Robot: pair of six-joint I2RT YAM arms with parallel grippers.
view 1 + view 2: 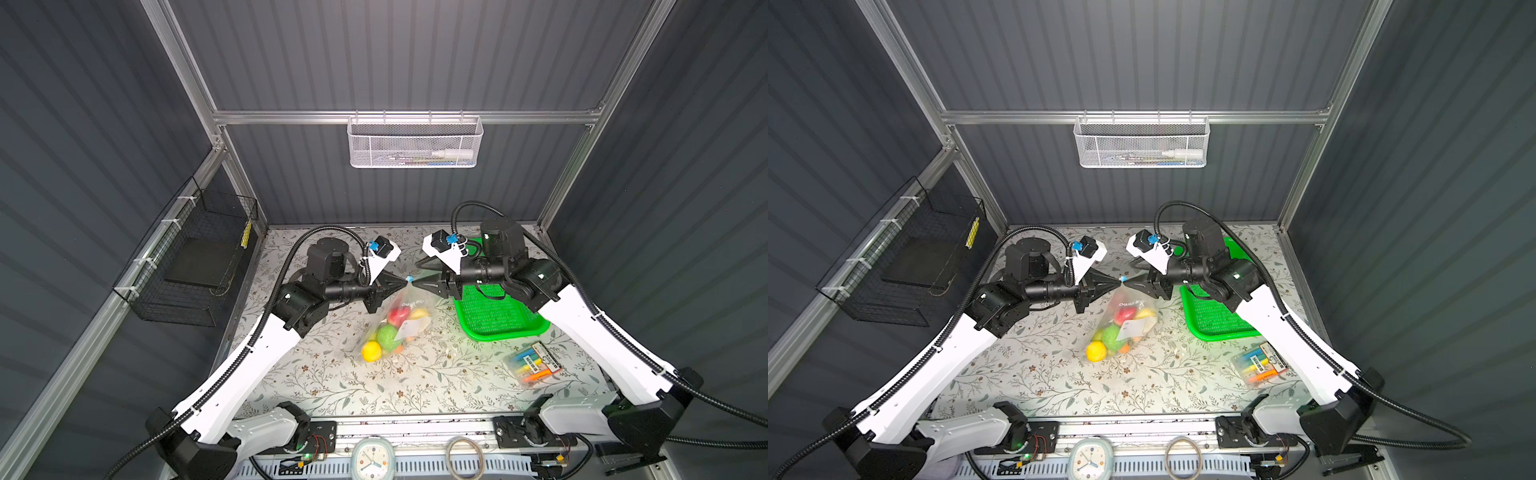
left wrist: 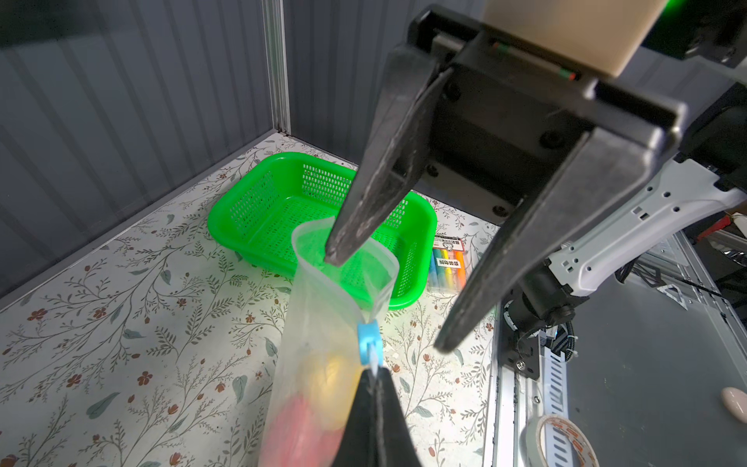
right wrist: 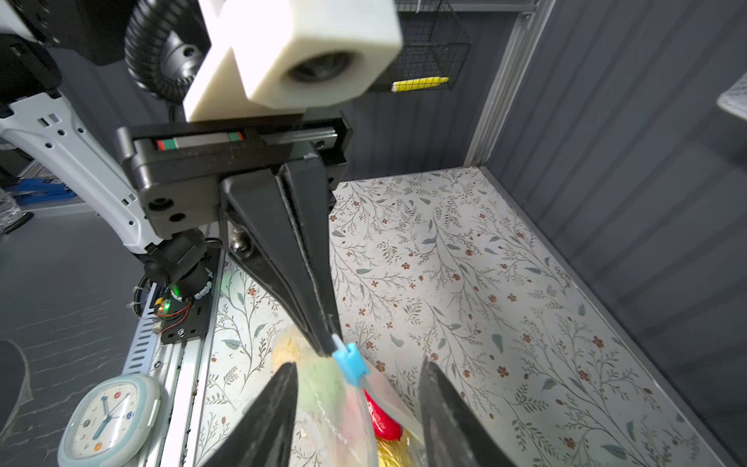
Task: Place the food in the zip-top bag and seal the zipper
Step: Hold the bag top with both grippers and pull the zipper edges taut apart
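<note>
While the bag hangs: the zip-top bag (image 1: pixel 384 332) dangles mid-table from one top corner, and its lower end looks to rest on the table (image 1: pixel 332 386).
Left gripper (image 3: pixel 329 343): clamped tight on that corner, right beside the blue slider (image 2: pixel 368 335).
Right gripper (image 1: pixel 417 283): jaws apart, holding nothing. One finger seems to dip into the bag's mouth.
Zipper (image 2: pixel 298 248): gaping in a loop, so I'd say it is not sealed yet.
Bag's contents: the food (image 1: pixel 386 334) is heaped low, with yellow, green and red showing through.
Handling: I reckon it's thin, slippery film, bottom-heavy with fruit. Grip the stiffer zip strip, not the film.
Green basket (image 2: pixel 226 218): I see no food in it.
Marker packet (image 1: pixel 534 361): lying apart, near the right arm.
</note>
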